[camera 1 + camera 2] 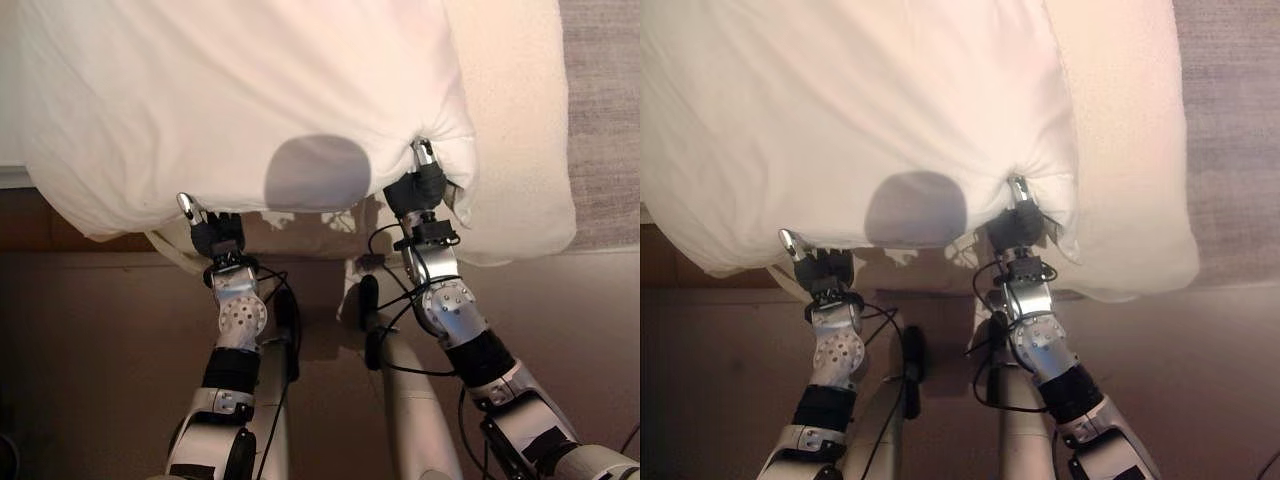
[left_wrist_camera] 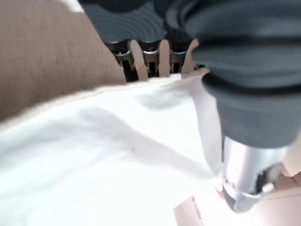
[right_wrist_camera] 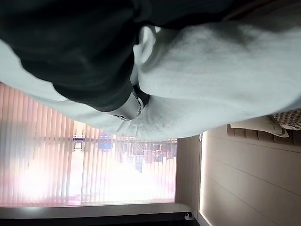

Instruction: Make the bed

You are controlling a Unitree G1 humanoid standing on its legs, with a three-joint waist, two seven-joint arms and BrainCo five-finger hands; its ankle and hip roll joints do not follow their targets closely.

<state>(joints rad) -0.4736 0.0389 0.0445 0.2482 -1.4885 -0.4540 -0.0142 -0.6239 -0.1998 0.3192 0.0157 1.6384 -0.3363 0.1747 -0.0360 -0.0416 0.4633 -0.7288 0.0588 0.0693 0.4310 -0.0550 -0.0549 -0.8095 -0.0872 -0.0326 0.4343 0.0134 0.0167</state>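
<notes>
Only the right (image 1: 422, 185) hand pinched the white duvet's (image 1: 250, 100) near edge; right wrist view showed window blinds (image 3: 94, 169).

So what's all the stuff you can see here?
duvet: one, white, bunched across the bed, its near edge held up by the right hand
blanket: one, cream, under the duvet on the robot's right side, hanging over the bed's edge
floor: brown, below the bed
blinds: one set, pale vertical slats, at a bright window in the right wrist view
left hand: fingers spread at the duvet's edge
right hand: fingers pinching the duvet's edge
</notes>
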